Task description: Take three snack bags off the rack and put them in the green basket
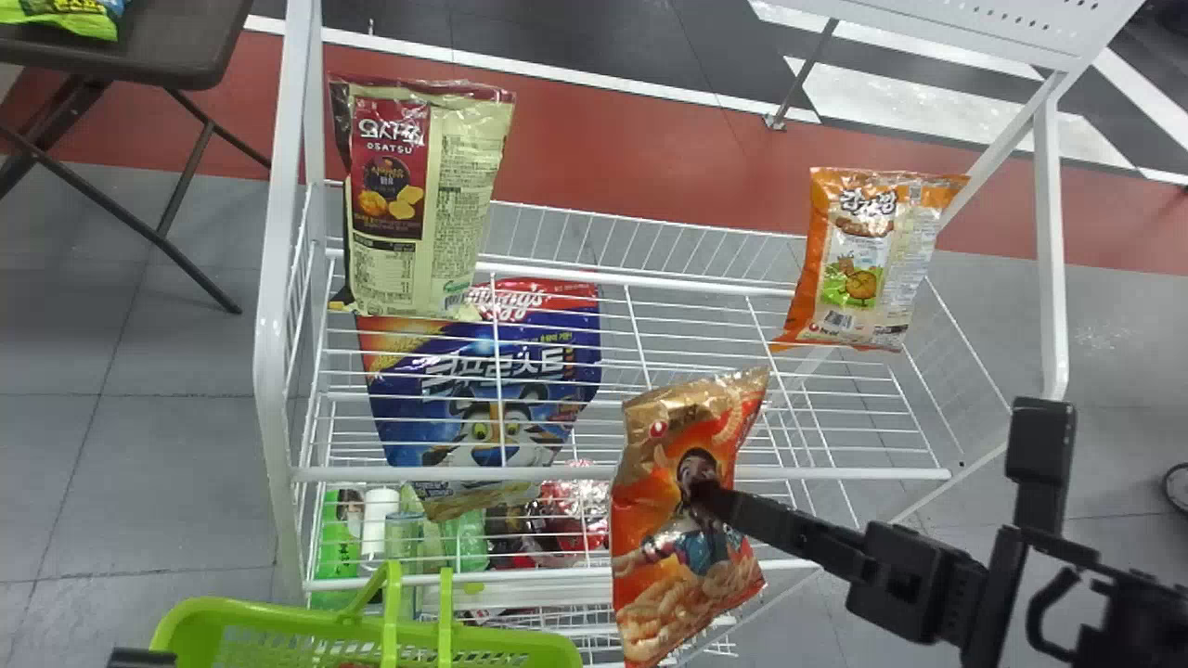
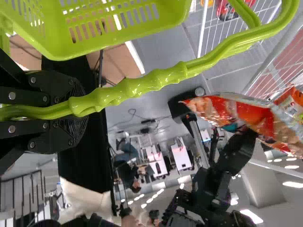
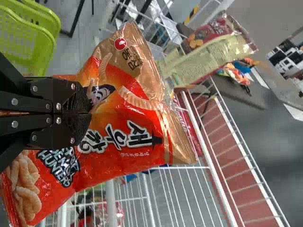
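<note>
The right end effector [image 1: 705, 496] pinches an orange-red snack bag [image 1: 664, 603] in front of the white wire rack [image 1: 622, 474], its two fingers closed on the packet. At lower left, the left end effector [image 1: 141, 658] grips the handle [image 2: 128, 94] of the green basket [image 1: 200, 620]. On the rack are a cream-and-maroon bag [image 1: 455, 204] at left, an orange-and-white bag [image 1: 858, 269] at right, and a blue bag [image 1: 492, 371], seen through wires.
</note>
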`<state>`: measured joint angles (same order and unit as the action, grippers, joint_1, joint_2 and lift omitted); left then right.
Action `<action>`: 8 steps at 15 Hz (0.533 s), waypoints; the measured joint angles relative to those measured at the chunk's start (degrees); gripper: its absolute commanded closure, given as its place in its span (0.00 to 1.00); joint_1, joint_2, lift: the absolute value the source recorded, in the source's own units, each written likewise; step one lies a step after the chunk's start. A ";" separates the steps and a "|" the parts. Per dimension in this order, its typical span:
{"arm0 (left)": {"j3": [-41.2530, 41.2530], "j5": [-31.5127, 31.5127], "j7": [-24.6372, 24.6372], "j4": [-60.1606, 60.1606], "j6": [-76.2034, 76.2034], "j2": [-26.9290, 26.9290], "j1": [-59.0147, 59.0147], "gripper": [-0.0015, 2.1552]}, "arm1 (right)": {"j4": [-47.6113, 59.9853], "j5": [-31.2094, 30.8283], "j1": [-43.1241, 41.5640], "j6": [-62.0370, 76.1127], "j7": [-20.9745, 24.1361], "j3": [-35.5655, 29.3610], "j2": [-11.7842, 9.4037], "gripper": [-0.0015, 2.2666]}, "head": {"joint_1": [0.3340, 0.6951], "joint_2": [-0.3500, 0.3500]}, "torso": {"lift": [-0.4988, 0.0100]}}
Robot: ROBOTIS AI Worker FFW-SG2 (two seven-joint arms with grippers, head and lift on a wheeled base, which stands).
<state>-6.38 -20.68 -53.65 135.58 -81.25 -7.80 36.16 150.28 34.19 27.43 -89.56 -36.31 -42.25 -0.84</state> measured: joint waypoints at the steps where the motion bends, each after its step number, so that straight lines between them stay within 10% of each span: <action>1: 0.04 -0.26 -0.21 0.03 -0.07 0.11 0.03 0.89 | 0.34 1.17 0.50 -0.26 -0.50 -0.66 -0.01 0.95 | 1.00 0.00 | 0.93; 8: -0.02 -0.92 -0.36 0.30 0.50 0.25 0.01 0.89 | -5.46 2.57 7.13 -0.40 -1.68 6.65 -1.02 0.95 | 1.00 0.00 | 0.93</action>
<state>-6.40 -21.60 -54.00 135.88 -80.75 -7.56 36.18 144.82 36.75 34.56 -89.96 -37.99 -35.60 -1.85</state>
